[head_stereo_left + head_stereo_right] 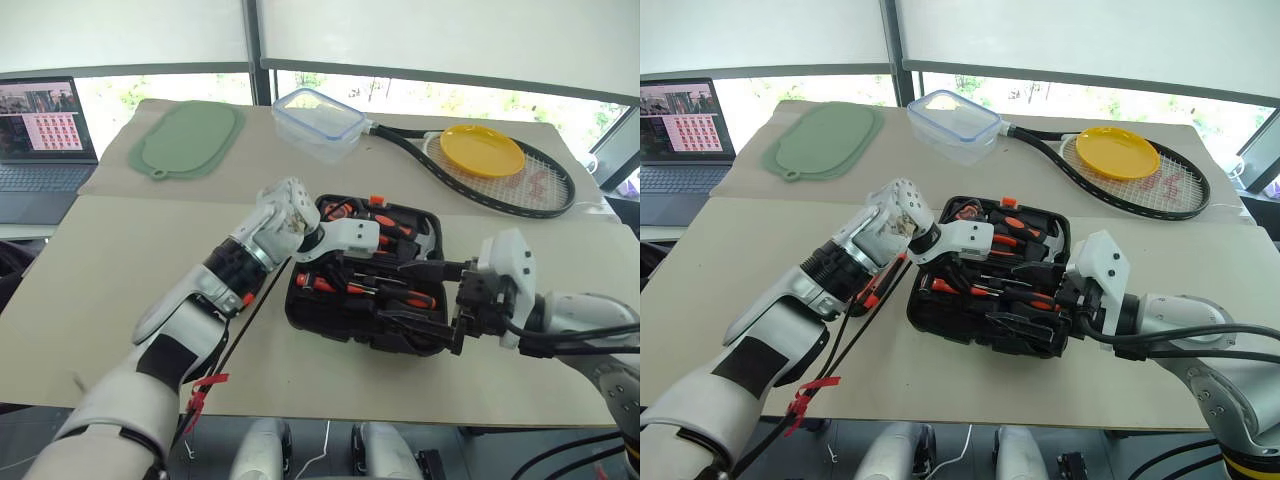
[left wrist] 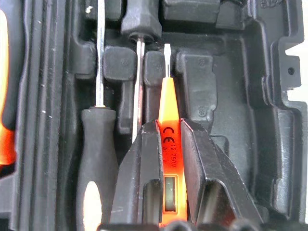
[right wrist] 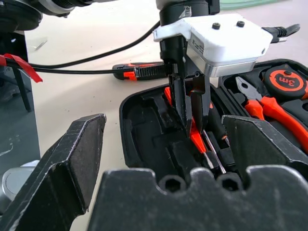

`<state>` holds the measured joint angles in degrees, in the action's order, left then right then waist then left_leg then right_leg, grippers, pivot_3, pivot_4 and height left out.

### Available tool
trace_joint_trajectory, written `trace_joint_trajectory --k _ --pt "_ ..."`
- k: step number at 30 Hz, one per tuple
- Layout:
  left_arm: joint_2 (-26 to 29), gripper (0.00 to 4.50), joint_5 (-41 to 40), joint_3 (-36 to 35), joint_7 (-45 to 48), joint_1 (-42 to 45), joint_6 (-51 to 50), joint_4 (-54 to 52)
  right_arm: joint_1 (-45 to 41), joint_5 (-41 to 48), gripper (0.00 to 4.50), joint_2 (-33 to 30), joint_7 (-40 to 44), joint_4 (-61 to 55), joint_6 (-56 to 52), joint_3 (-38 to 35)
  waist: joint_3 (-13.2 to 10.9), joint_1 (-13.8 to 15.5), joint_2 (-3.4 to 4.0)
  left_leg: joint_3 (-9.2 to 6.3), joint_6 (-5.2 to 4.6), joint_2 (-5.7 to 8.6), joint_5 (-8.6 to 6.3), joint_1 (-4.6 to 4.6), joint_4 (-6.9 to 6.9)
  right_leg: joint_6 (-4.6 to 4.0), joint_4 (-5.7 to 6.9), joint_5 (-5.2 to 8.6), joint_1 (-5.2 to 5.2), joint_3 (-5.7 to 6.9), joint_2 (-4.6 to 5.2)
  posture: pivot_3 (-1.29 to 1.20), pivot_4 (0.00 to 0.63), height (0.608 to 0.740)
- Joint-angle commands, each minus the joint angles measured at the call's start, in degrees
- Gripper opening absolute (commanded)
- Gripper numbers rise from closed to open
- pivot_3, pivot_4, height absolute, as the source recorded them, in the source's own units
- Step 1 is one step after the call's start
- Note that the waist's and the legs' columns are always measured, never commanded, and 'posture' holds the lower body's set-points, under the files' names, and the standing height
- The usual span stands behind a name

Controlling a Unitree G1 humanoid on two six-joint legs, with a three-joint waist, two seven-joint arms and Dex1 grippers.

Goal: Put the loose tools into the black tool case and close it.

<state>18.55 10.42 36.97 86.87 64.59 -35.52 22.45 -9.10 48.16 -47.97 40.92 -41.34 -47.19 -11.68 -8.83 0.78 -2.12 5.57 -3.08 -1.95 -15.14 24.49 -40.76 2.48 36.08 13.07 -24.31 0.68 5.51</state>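
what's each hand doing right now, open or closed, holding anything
Left hand: closed on the slim orange screwdriver, over the open black tool case.
Right hand: open, holding nothing, beside the case.

1 black tool case lies open on 1 desk. Also there: 1 green mat, 1 clear lidded box, 1 racket, 1 yellow plate, 1 laptop, 1 utility knife. Inside the case, perhaps 3 screwdrivers.
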Motion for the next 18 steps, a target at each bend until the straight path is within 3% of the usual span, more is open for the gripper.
trace_joint_trajectory --k 1,17,18 --pt "0.1 0.18 -0.8 -0.3 -0.5 -0.2 -1.4 -3.9 -1.7 0.1 4.50 0.1 -0.5 -0.3 1.3 -0.2 0.0 0.1 0.00 -0.01 0.00 0.00 0.00 0.02 -0.02 0.00 0.00 0.00 -0.01 0.00 0.00 0.00 0.150 0.738" --pt "0.7 0.18 -1.4 0.2 -0.5 -1.2 1.8 -2.2 -3.4 0.9 4.50 0.3 -2.0 -0.2 0.5 0.7 0.0 0.0 0.01 -0.05 0.00 0.01 0.00 0.03 -0.05 0.00 0.02 0.00 0.00 0.02 0.00 0.00 0.150 0.738" --pt "0.7 0.68 -2.0 0.0 0.0 -1.1 1.1 -2.7 -3.3 1.0 4.50 0.3 -2.1 -0.3 0.4 0.7 0.0 0.0 0.01 -0.04 0.00 0.01 0.00 0.04 -0.05 0.00 0.01 0.00 0.00 0.01 0.00 0.00 0.150 0.738"
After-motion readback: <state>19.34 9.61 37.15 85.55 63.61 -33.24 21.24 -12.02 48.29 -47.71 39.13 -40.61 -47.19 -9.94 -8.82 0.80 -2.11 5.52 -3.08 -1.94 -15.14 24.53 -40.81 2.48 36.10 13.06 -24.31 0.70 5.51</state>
